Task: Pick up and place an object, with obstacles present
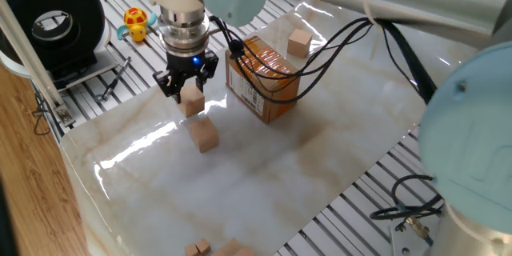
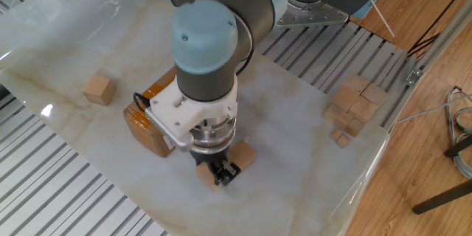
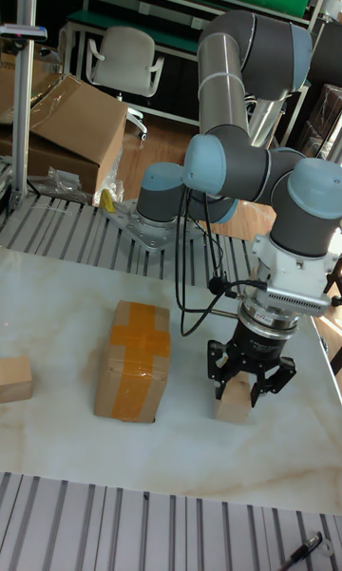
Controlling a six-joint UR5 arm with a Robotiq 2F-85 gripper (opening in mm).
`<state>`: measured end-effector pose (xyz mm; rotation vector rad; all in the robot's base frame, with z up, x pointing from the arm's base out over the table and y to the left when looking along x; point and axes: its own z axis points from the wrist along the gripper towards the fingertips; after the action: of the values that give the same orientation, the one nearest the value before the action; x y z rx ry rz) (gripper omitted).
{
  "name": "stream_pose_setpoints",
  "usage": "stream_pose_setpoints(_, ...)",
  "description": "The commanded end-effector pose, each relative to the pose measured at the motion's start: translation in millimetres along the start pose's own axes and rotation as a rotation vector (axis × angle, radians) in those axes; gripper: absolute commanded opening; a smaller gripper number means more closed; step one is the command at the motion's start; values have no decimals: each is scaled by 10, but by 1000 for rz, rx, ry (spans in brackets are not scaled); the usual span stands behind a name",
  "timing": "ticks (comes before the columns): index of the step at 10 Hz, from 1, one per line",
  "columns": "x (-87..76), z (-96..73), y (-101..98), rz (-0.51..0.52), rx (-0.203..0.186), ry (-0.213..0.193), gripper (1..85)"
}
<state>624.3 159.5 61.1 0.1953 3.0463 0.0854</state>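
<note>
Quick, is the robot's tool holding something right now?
Tool: closed on a small light-tan wooden cube.
</note>
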Motion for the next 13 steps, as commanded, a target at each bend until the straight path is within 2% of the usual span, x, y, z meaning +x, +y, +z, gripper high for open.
stream_pose_setpoints(1, -146, 152, 158, 19, -40, -24, 13)
stream_pose_setpoints(2, -224, 265, 180, 6, -39, -40, 13)
stream_pose_setpoints(4, -253, 322, 174, -23, -39, -46, 17)
stream_pose_setpoints(5, -266, 319, 131, -40, -22, -51, 150)
stream_pose_setpoints(6, -283, 314, 126, -55, -21, -59, 333)
stream_pose_setpoints(7, -313, 301, 144, -76, -28, -72, 467)
stream_pose_setpoints(8, -310, 287, 163, -83, -35, -73, 470)
stream_pose_setpoints(11, -307, 224, 171, -102, -42, -79, 580)
stream_pose_setpoints(13, -318, 214, 171, -120, -43, -85, 610)
